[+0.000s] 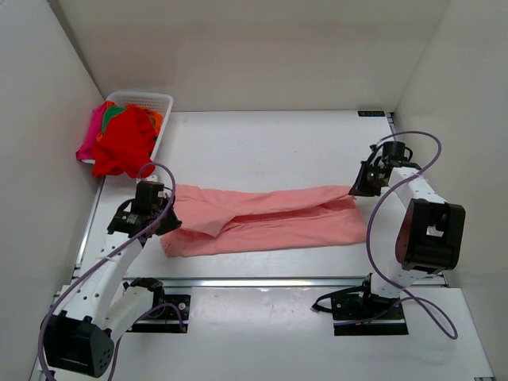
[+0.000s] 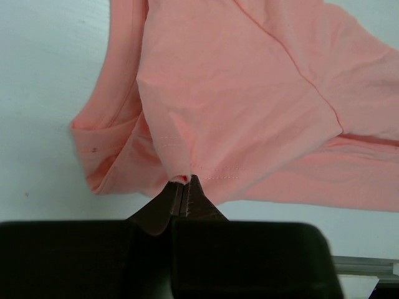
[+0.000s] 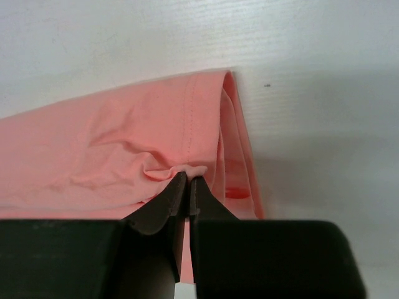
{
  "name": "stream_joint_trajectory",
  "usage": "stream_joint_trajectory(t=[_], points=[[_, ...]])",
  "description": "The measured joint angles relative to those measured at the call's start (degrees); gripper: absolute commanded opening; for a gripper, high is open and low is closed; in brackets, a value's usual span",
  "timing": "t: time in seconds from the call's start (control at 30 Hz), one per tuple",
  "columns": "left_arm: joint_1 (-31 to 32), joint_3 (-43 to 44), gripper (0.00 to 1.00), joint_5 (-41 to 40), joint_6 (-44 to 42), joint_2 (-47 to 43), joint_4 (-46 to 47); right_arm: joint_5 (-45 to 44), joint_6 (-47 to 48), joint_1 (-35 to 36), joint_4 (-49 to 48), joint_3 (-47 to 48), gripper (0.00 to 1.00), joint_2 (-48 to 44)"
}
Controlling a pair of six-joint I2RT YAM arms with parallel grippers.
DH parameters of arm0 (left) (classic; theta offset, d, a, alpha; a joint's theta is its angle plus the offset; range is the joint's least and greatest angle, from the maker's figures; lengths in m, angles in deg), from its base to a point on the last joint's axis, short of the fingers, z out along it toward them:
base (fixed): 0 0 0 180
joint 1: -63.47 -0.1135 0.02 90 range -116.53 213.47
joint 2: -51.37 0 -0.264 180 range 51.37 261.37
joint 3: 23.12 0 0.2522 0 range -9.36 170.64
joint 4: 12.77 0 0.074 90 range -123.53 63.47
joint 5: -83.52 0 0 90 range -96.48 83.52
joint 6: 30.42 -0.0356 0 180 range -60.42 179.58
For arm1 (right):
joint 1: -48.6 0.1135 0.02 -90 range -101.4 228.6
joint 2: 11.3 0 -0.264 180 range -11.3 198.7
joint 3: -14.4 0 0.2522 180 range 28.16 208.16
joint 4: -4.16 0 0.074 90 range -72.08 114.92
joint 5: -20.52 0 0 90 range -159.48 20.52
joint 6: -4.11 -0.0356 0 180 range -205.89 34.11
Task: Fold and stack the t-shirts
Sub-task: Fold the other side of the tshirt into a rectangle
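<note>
A long salmon-pink t-shirt (image 1: 266, 221) lies stretched across the table between both arms, folded lengthwise. My left gripper (image 1: 164, 208) is shut on a pinch of its left end (image 2: 177, 176), near a stitched hem. My right gripper (image 1: 355, 190) is shut on a fold at the shirt's right end (image 3: 190, 169), beside its layered edge. Red (image 1: 125, 143), magenta (image 1: 91, 131) and orange/green (image 1: 156, 119) t-shirts are heaped in the basket at the back left.
A white lattice basket (image 1: 155, 101) stands in the back left corner against the wall. White walls close in the table on the left, back and right. Both arm bases sit on plates at the near edge (image 1: 254, 282).
</note>
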Motion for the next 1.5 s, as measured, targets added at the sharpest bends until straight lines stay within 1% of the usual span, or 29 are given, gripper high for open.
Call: stream_joint_trajectory(t=[0.27, 0.6, 0.93, 1.13, 1.3, 1.5], points=[[0.6, -2.6, 0.0, 0.4, 0.7, -1.0, -0.1, -1.3, 0.0, 0.9, -0.1, -5.3, 0.0, -0.4], [1.4, -7.2, 0.0, 0.2, 1.5, -3.1, -0.6, -5.1, 0.0, 1.5, 0.7, -5.8, 0.0, -0.4], [2.9, -7.3, 0.0, 1.9, 2.2, -2.3, -1.2, -7.1, 0.0, 1.6, 1.9, -4.9, 0.0, 1.4], [2.7, -5.8, 0.0, 5.7, 5.2, -7.1, -1.6, -7.9, 0.0, 2.3, 1.9, -4.5, 0.0, 2.6], [4.3, -1.4, 0.0, 6.7, 6.4, -4.2, -1.9, -8.3, 0.0, 2.6, 1.9, -4.5, 0.01, 3.1], [4.6, -3.5, 0.0, 7.2, 7.7, -4.0, -2.8, -8.3, 0.0, 2.6, 1.9, -4.5, 0.0, 3.1]])
